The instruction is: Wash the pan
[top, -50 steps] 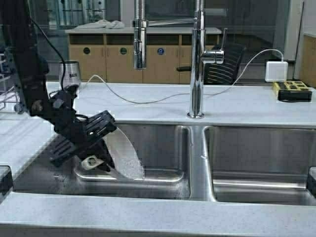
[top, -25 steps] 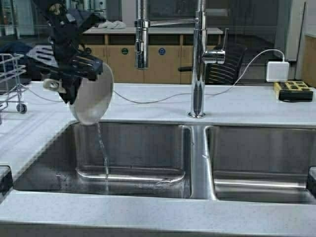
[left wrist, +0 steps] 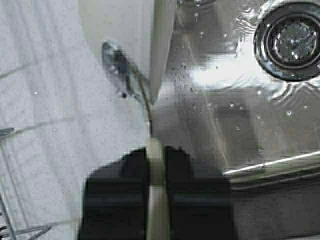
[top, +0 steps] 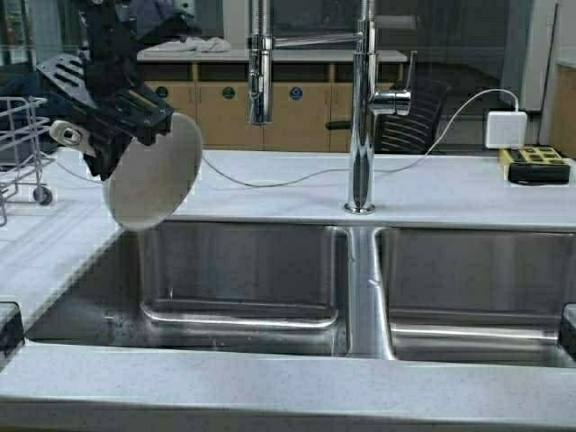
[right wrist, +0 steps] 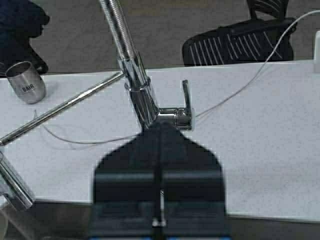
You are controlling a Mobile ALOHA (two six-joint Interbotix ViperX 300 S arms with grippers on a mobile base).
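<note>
The off-white pan (top: 153,173) hangs on edge, high over the left rim of the left sink basin (top: 243,270). My left gripper (top: 115,115) is shut on its short pale handle, whose holed end (top: 67,135) sticks out to the left. In the left wrist view the fingers (left wrist: 132,170) pinch the handle (left wrist: 155,160), with the pan (left wrist: 117,30) beyond it, over the counter edge and the wet basin with its drain (left wrist: 292,37). My right gripper (right wrist: 161,129) is shut and empty, pointing at the faucet lever (right wrist: 186,100); it does not show in the high view.
The tall faucet (top: 360,117) and its pull-down sprayer (top: 256,72) stand behind the divider. The right basin (top: 477,279) lies beside the left one. A wire rack (top: 18,144) stands far left. A steel cup (right wrist: 25,82), a cable, a white adaptor (top: 504,129) and a power strip (top: 533,165) sit on the counter.
My left arm lifted the pan out of the left basin; water poured from it, then stopped. The pan has shifted a little left. The right arm has moved a little.
</note>
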